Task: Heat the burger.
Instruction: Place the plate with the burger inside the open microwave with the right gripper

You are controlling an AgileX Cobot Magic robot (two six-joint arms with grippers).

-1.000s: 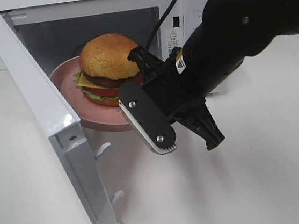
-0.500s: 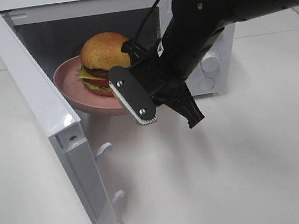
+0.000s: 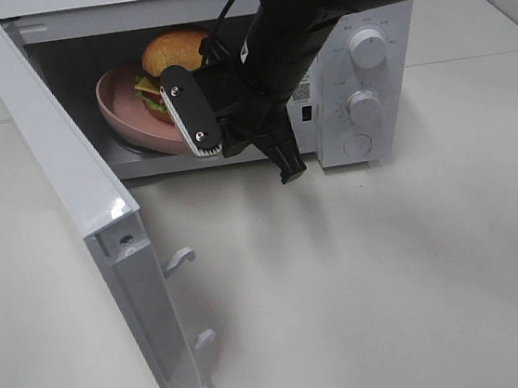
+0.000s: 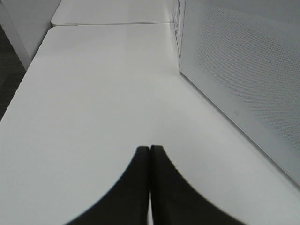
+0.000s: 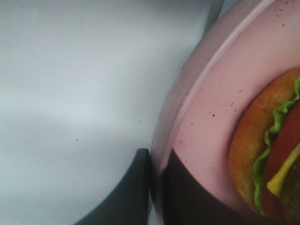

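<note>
Since the earlier frame the pink plate (image 3: 122, 102) has gone from the doorway of the microwave (image 3: 393, 76) into its cavity. The fingers (image 5: 133, 192) of the right gripper (image 5: 157, 159) pinch the plate's near rim. The burger (image 3: 170, 49) rides on it, inside the microwave. It looks light, soft and loosely stacked, so carry it by the plate. It has a golden bun with lettuce, tomato and cheese. The left gripper (image 4: 150, 151) has its fingers pressed together, empty.
</note>
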